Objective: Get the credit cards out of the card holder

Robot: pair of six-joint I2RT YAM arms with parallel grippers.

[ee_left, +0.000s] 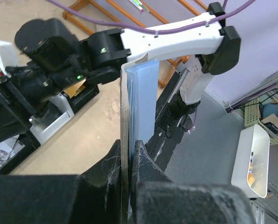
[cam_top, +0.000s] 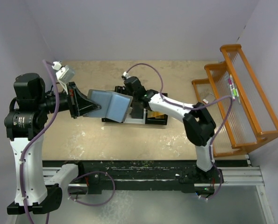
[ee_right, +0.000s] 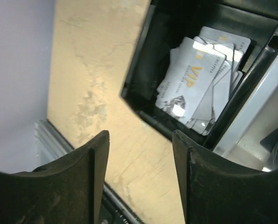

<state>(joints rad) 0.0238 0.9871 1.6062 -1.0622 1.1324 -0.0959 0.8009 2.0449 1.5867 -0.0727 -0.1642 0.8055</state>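
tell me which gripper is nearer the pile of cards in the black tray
Right. The right gripper hangs open just above the cards in the tray; the left gripper is off to the left, shut on the wallet.

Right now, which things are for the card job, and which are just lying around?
For the job:
- holder, pinched in the left jaws
- cards, piled in the black bin near the open right jaws

Just lying about:
- orange rack
- white tray, off to the side
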